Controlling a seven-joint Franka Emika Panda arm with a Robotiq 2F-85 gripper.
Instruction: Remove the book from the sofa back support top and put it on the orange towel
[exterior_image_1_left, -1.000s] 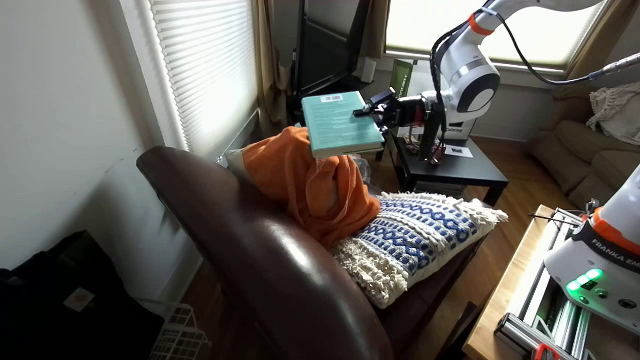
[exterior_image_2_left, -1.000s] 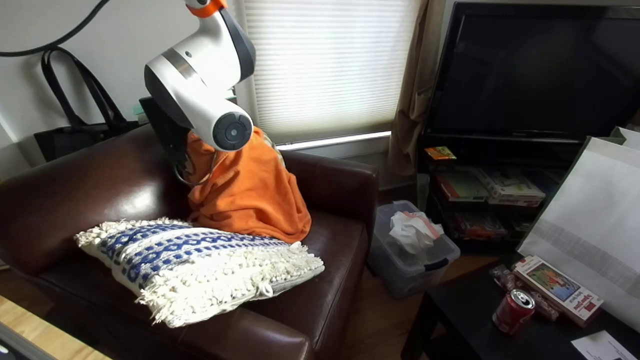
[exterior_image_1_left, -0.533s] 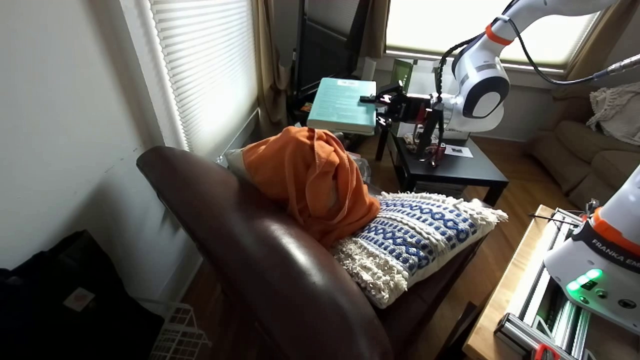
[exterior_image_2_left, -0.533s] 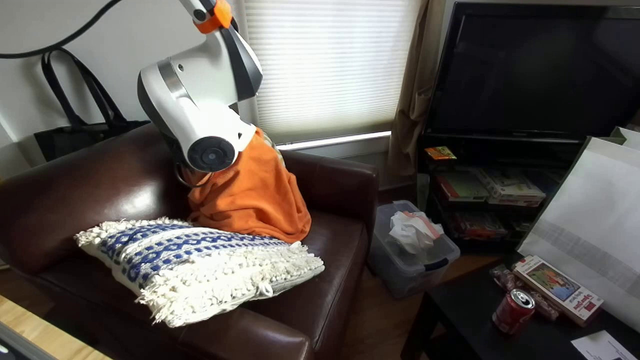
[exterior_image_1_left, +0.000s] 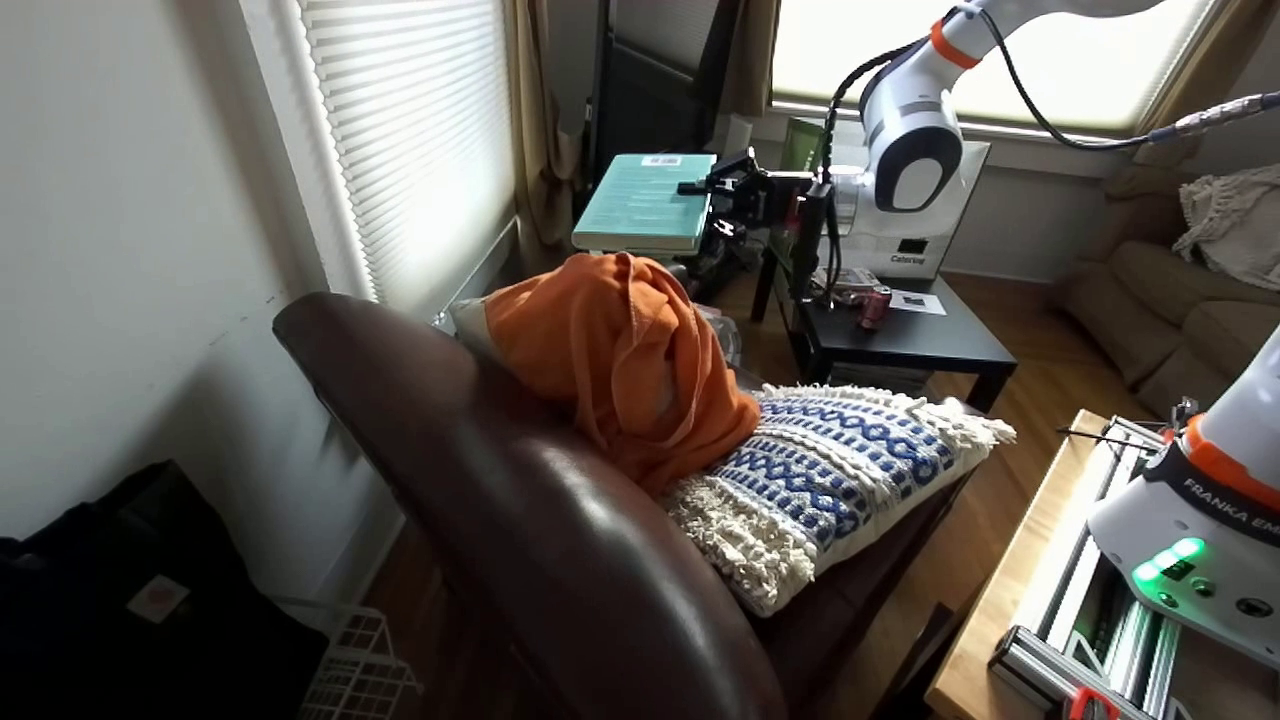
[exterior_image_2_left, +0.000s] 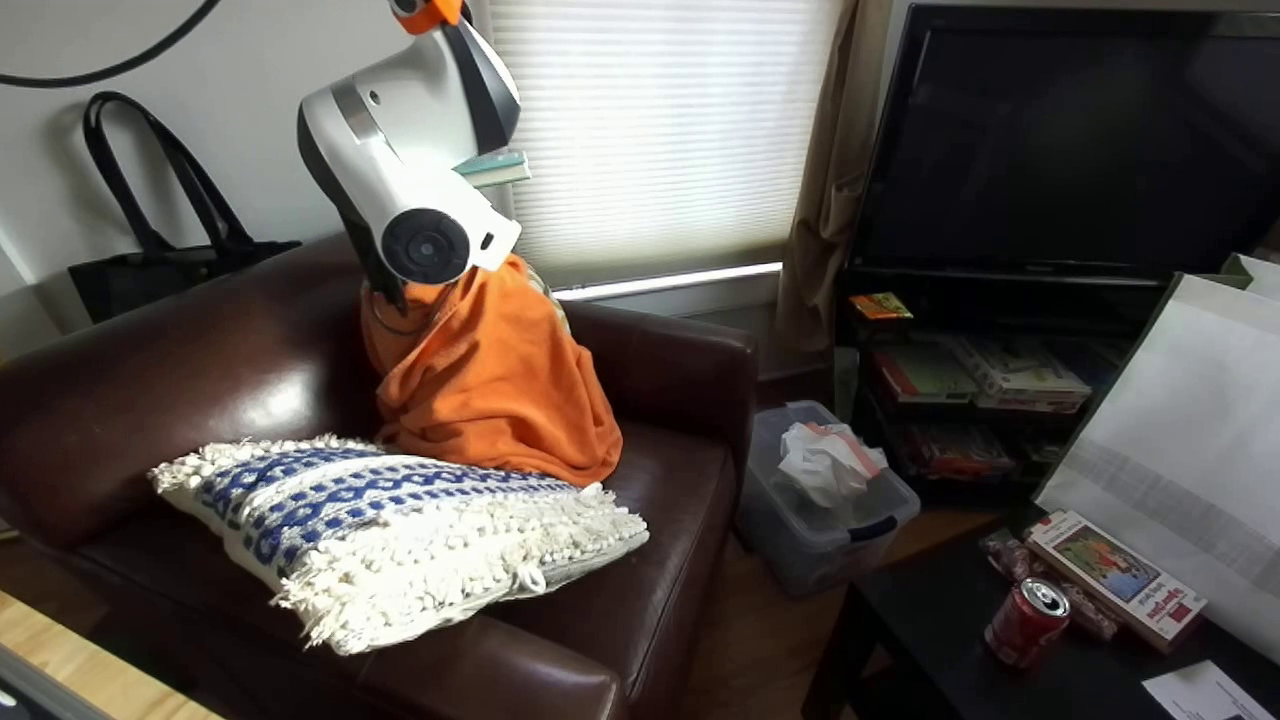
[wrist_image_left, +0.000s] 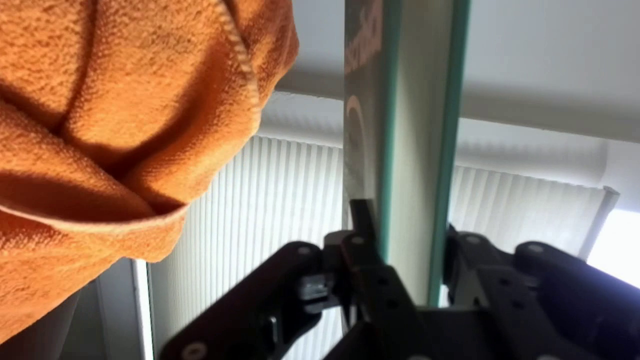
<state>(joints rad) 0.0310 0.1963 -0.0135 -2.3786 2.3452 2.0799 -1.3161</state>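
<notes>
Your jaws are clamped across the edge of the book (wrist_image_left: 420, 145), 1 on each cover, parted only by its thickness; in the wrist view the pale page block fills the space between the 2 teal cover edges. You have it up in the air, roughly level, with a teal cover facing upward. In an exterior view your arm (exterior_image_2_left: 410, 170) hides all but a corner of it.

Near the book is the orange towel (exterior_image_1_left: 600, 350), heaped in loose folds. The wrist view shows a gap between them, so they are apart; you cannot tell whether the book is straight above the towel. The towel rests against the back of the brown leather sofa (exterior_image_1_left: 540, 500), and a blue-and-white pillow (exterior_image_1_left: 830, 460) with cream fringes lies against its lower edge on the seat.

Behind the sofa you have a black bag (exterior_image_1_left: 110, 600), and just beside its end a clear bin (exterior_image_2_left: 800, 565) on the floor. Farther off, the black tabletop (exterior_image_1_left: 950, 335) carries a red can (exterior_image_2_left: 1028, 622), a sheet of paper (exterior_image_2_left: 1205, 692) and a large white bag (exterior_image_2_left: 1180, 430). At the far side you see a pale window blind (exterior_image_2_left: 660, 130) and a dark television (exterior_image_2_left: 1070, 140).
</notes>
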